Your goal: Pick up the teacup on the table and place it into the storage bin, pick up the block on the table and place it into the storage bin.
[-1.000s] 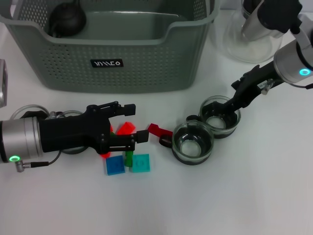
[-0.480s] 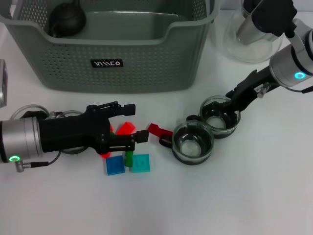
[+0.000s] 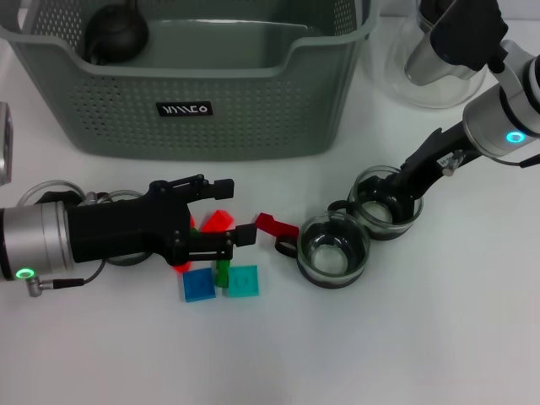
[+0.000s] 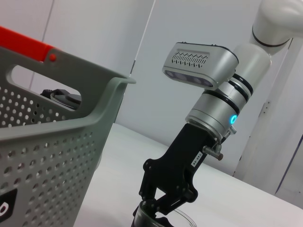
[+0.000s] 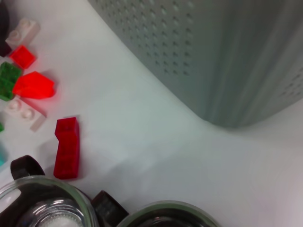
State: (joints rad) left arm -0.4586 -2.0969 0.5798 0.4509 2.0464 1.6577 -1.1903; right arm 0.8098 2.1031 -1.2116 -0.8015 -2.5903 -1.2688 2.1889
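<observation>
The white table [image 3: 439, 337] fills the head view, and the grey-green storage bin [image 3: 253, 110] takes up its upper left and centre, perforated walls facing the camera, a dark round object [image 3: 116, 34] lying inside at its upper left corner. At the upper right stands a clear glass teapot [image 3: 439, 59]. The left hand [image 3: 224, 211] reaches in from the lower left, its black fingers spread apart and grasping nothing, hovering over the scattered blocks [image 3: 221, 253]: red ones, a green one, a blue square and a teal square below centre, with a dark red block [image 3: 276, 226] just beside a teacup handle. The right hand [image 3: 403, 187] comes down from the upper right edge onto the rim of the far teacup [image 3: 386, 202], fingers pinching the glass wall. A second teacup [image 3: 333, 248] sits touching it, toward the lower left. Both cups rest on the table, outside the bin.
</observation>
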